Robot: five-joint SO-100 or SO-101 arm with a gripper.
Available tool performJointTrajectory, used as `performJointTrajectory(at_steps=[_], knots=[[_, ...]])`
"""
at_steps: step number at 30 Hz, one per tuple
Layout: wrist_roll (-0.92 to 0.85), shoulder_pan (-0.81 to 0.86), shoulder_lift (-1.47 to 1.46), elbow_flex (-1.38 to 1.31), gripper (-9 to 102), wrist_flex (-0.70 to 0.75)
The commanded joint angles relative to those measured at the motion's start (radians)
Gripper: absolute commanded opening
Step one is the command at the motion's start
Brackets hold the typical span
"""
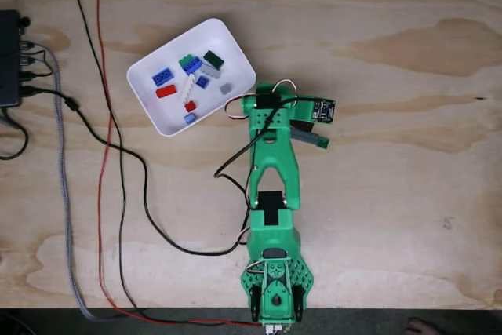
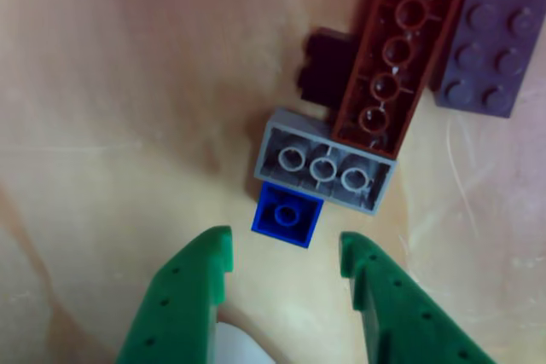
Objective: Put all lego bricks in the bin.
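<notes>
With the arm [image 1: 271, 170] stretched over the bench [image 1: 392, 194] beside the bin [image 1: 157, 119], I see my pincer [image 2: 286, 262] spread, empty, above five loose bricks: blue [image 2: 287, 215], grey [image 2: 324, 162], brown [image 2: 401, 49], purple [image 2: 490, 36] and a small dark one. The bin holds about eleven.

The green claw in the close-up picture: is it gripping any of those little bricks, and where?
Nothing is held. The gripper is open, its fingers apart over bare wood, with the small blue brick lying just ahead of the tips, untouched.
</notes>
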Motion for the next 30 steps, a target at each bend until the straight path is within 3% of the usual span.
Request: performJointTrajectory(at_steps=[1,8,11,14,18,20,23,27,30], knots=[[0.009,-0.002,-0.005,-0.075,14,-0.021],[-0.011,0.025,-0.028,-0.072,10,-0.044],[-0.025,0.023,-0.031,-0.072,1,-0.054],[-0.049,0.011,-0.026,-0.058,0,-0.063],[-0.143,-0.014,0.176,0.028,0,-0.071],[-0.311,-0.086,0.468,0.097,0,-0.078],[-0.693,-0.339,0.775,0.029,0,0.020],[-0.922,-0.528,0.592,-0.353,0,0.250],[-0.996,-0.509,0.348,-0.525,0,0.206]])
